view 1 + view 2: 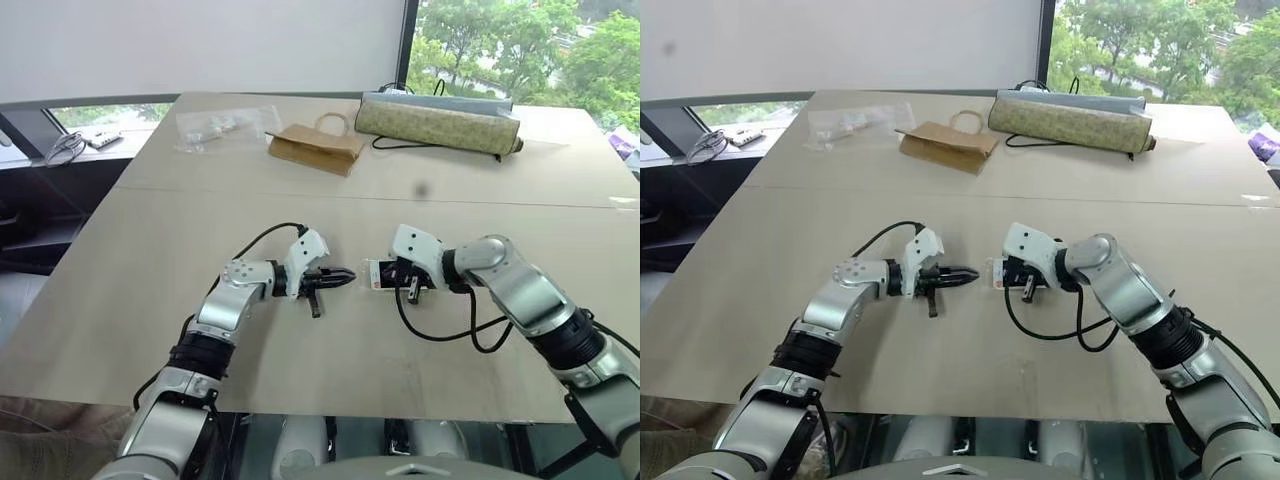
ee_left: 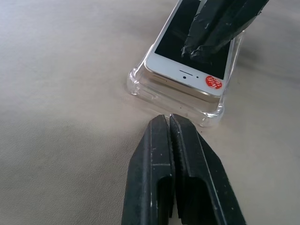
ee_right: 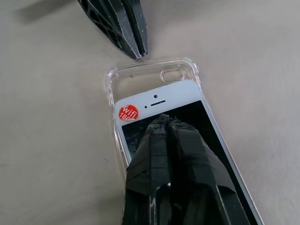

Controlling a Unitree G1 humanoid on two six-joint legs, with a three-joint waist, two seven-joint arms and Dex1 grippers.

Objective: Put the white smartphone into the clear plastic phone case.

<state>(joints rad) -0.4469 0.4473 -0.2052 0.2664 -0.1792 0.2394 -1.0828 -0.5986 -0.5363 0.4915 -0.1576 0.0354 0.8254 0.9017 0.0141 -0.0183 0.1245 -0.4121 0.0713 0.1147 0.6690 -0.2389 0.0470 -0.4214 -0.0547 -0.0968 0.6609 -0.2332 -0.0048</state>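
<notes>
Table: a wide beige table (image 1: 150, 300) carries everything; the clear plastic phone case serves as the landmark below.
Clear plastic phone case: the clear plastic phone case (image 3: 140, 77) lies flat on the table between the two grippers, open side up, its camera-cutout end bare.
White smartphone: the white smartphone (image 3: 176, 96) lies screen up inside the case, shifted back from the cutout end, so a strip of empty case shows past its top edge. Its top end sits raised above the case floor, not pressed fully in. A round red sticker (image 3: 128, 113) sits on its upper bezel corner.
Right arm: reaches in from the case's right, elbow bent outward, wrist angled downward and toward the left.
Right gripper: the right gripper (image 3: 165, 118) has its two fingers pressed together, tips resting on the phone's dark screen just behind the earpiece.
Left arm: comes in from the case's left, forearm low over the table, wrist turned so the gripper points across at the case.
Left gripper: the left gripper (image 2: 168, 117) has its fingers closed together on nothing, tips just beside the case's cutout end; contact cannot be told.
Far side: a brown paper bag (image 1: 315, 145), a long patterned pouch (image 1: 437, 124) and a crinkled clear bag (image 1: 222, 125) lie well beyond the case.
</notes>
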